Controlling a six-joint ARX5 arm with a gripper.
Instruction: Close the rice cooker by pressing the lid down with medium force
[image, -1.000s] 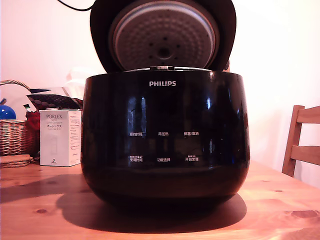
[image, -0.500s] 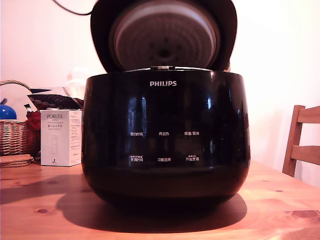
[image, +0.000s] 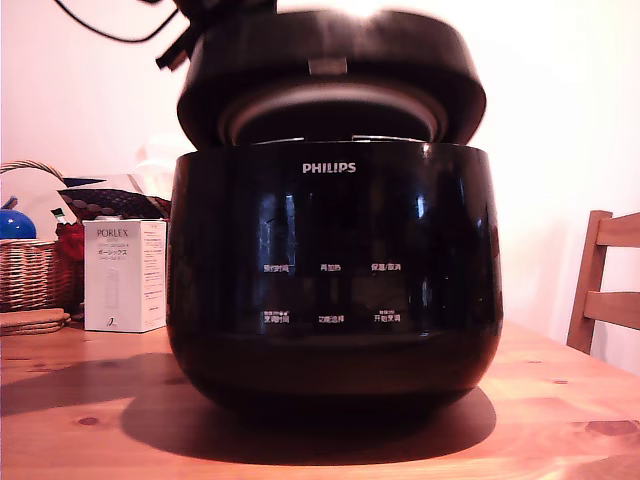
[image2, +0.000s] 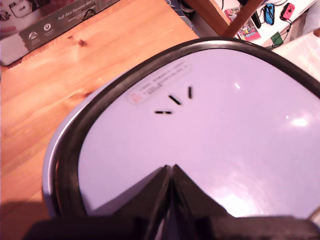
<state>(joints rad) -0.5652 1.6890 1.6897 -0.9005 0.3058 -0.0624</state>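
The black Philips rice cooker (image: 335, 290) fills the middle of the exterior view, sitting on the wooden desk (image: 560, 420). Its lid (image: 330, 85) hangs tilted low over the pot at the top centre, a narrow gap showing the silver inner plate (image: 330, 108). In the wrist view the end effector (image2: 172, 172) at the lower centre has its two black fingers pressed together, tips resting on the lid's glossy top. A white Porlex box (image: 124, 275) stands at the exterior view's left, beside a wicker basket (image: 30, 270).

Glossy black rice cooker (image: 334, 280), wooden table (image: 560, 410)
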